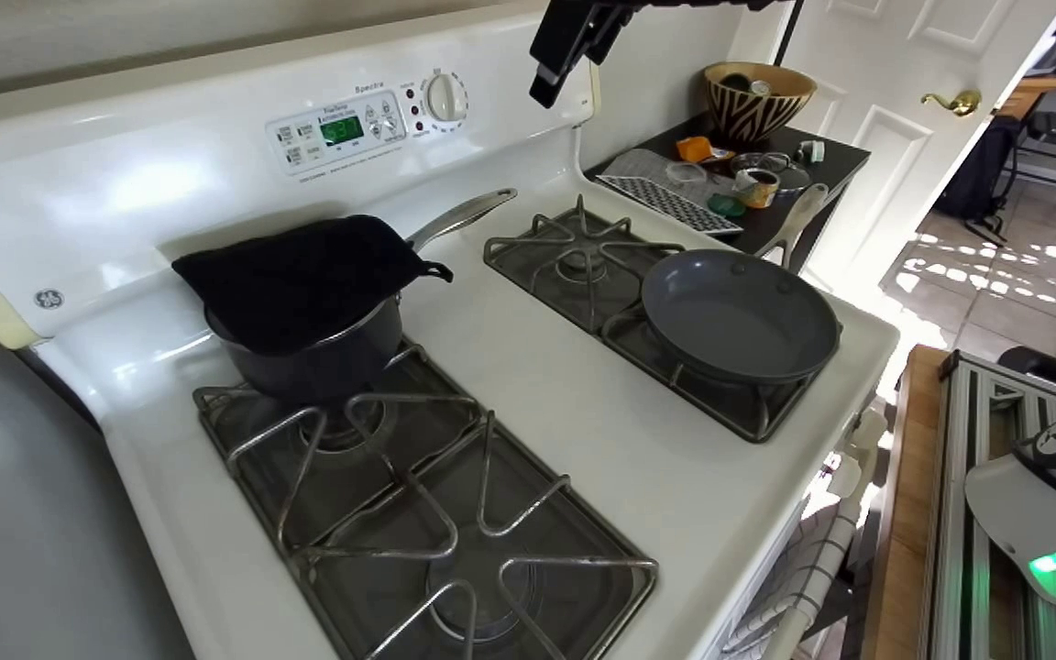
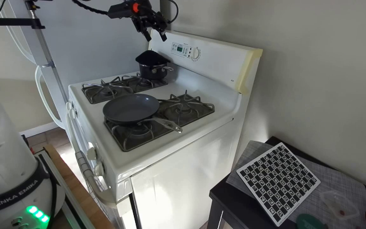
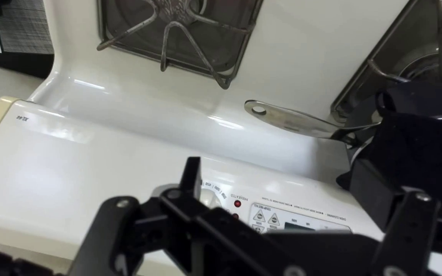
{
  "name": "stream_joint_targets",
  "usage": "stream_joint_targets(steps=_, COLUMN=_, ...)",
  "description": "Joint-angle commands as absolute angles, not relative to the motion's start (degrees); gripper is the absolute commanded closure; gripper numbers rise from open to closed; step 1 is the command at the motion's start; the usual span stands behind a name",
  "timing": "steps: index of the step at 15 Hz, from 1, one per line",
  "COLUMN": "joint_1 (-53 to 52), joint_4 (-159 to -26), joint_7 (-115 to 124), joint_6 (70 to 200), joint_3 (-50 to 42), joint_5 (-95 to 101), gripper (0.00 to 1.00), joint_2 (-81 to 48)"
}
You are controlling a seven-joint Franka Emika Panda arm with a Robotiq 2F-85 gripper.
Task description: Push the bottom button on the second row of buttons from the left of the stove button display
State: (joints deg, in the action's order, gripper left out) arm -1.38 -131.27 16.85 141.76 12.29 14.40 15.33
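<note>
Stove button display (image 1: 337,132) | near right: frying pan (image 1: 739,316) | above stove (image 1: 510,357): gripper (image 2: 156,38) spread wide, holding nothing, touching nothing | far: display on backguard (image 2: 218,65), left of dial (image 1: 445,98) | reach-over looks done; lining up, press remain

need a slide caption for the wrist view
Open hand partly hiding the stove button display, with a metal pot handle higher in frame.

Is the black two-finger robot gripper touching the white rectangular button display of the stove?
No: in an exterior view, bare white backguard shows between the black two-finger gripper and the button display.
</note>
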Motion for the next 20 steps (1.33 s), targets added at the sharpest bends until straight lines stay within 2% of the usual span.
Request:
stream_joint_targets(steps=1, joint_1=-1.1, joint_4=-130.5, joint_7=18.4, joint_6=149.8, joint_3=12.4, joint_5=16.8, gripper=0.0, joint_2=11.3)
stream_joint_targets(steps=5, joint_1=0.8, joint_4=-128.1, joint_7=25.2, joint_6=159.1, joint_3=14.3, joint_5=23.8, gripper=0.0, joint_2=5.5)
stream_joint_targets(steps=9, joint_1=1.9, joint_4=-124.4, joint_7=36.0, joint_6=161.9, joint_3=14.8, joint_5=34.2, gripper=0.0, joint_2=0.0)
stream_joint_targets(steps=10, joint_1=1.7, joint_4=-123.0, joint_7=39.0, joint_6=161.5, joint_3=14.7, joint_5=36.9, gripper=0.19, joint_2=-1.3)
stream_joint_targets(steps=12, joint_1=1.0, joint_4=-120.2, joint_7=44.7, joint_6=160.8, joint_3=14.1, joint_5=42.6, gripper=0.33, joint_2=-3.8)
stream_joint_targets(steps=17, joint_1=-1.2, joint_4=-114.2, joint_7=56.5, joint_6=159.6, joint_3=13.4, joint_5=53.5, gripper=0.79, joint_2=-9.9)
stream_joint_targets(steps=20, joint_1=-2.6, joint_4=-111.6, joint_7=61.3, joint_6=159.1, joint_3=13.2, joint_5=56.8, gripper=1.0, joint_2=-13.0)
